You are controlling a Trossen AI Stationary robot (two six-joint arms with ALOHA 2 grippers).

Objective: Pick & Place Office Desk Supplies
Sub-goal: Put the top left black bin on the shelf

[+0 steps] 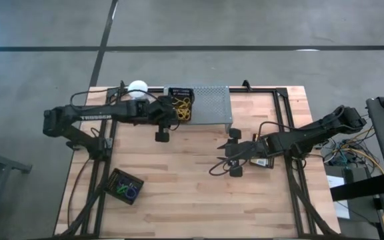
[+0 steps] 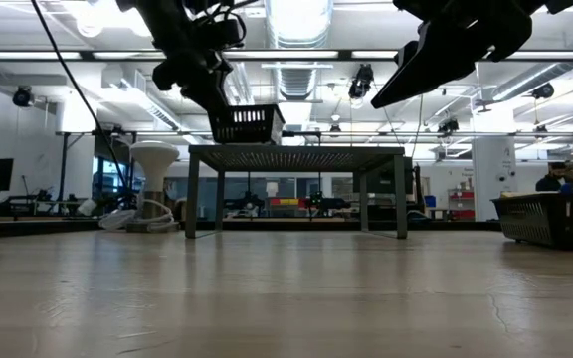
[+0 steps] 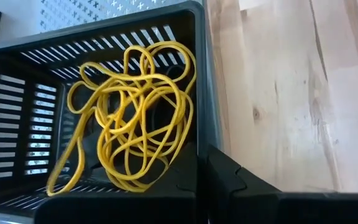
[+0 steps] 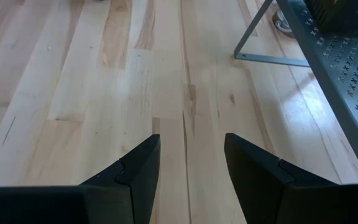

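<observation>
While the table is seen from above, the left gripper (image 1: 176,115) is found at a small black slatted plastic basket (image 1: 179,105) holding a tangle of yellow rubber bands (image 1: 182,104), on the left end of the grey perforated metal stand (image 1: 211,105); a white ball-topped object (image 1: 137,87) stands just beside it. The right gripper (image 1: 224,157) hovers over bare wood near mid-table. A second black basket (image 1: 125,187), with green and blue loops (image 1: 127,189), lies at the near left. Three baskets and one stand are counted; no crayon boxes are seen.

From table height, the first basket is seen at the stand's top, the left arm upon it.

Through the left wrist camera, the clenched left fingers (image 3: 229,180) are seen pinched on the basket's rim.

Through the right wrist camera, the right fingers (image 4: 135,168) are seen spread apart, grasping nothing.

The step in hand is judged to be the placing of the basket on the stand; a release and a clean withdrawal would be called for next.
</observation>
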